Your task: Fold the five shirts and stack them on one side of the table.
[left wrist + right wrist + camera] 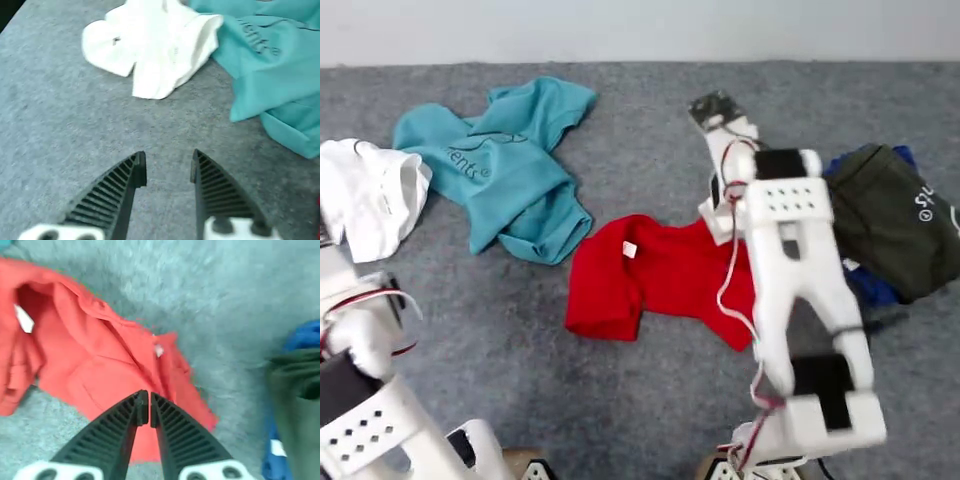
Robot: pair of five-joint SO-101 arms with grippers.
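Folding looks unstarted: white shirt [370, 195], teal shirt [505, 160] and red shirt [650, 275] lie crumpled on the desk [650, 130]; dark green shirt [895, 220] lies over blue shirt [870, 285], perhaps stacked; left hand [169, 167] is part open, empty; right hand [150, 407] is shut above red shirt.

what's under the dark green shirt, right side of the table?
A blue shirt pokes out from under the dark green shirt at its near edge and far corner. The rest is covered, so how it lies can't be seen.
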